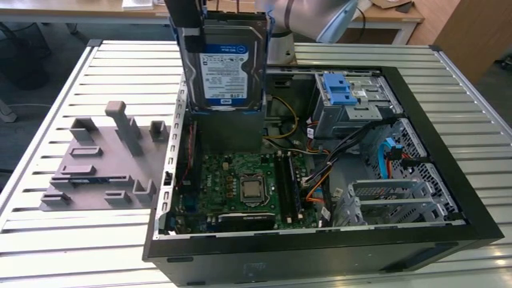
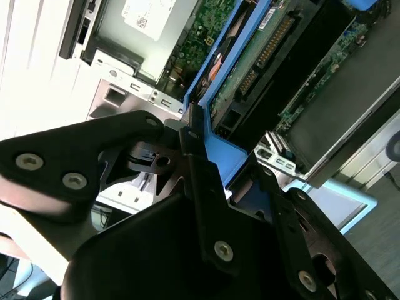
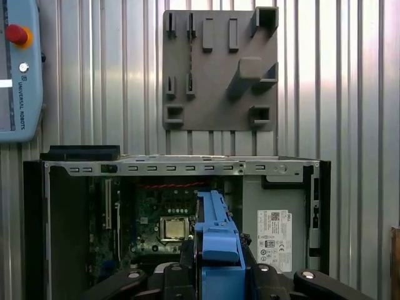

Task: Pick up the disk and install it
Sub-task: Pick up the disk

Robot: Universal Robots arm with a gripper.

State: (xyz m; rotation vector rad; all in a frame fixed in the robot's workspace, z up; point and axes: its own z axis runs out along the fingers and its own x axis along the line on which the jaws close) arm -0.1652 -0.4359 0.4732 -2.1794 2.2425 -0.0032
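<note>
My claw [image 3: 215, 272] is clenched on the disk [image 1: 225, 66], its fingers pressing both sides of the blue carrier bracket at the top end. The disk hangs upright, with its label facing the exterior view, above the open computer case [image 1: 320, 246] and apart from its rim. Inside the case are the motherboard [image 1: 244, 183], a grey power supply [image 3: 275, 228] and, toward the exterior view's right, the drive cage [image 1: 348, 96] with blue latches. A grey fixture plate [image 1: 100, 162] lies beside the case on the slatted table [image 1: 48, 240].
</note>
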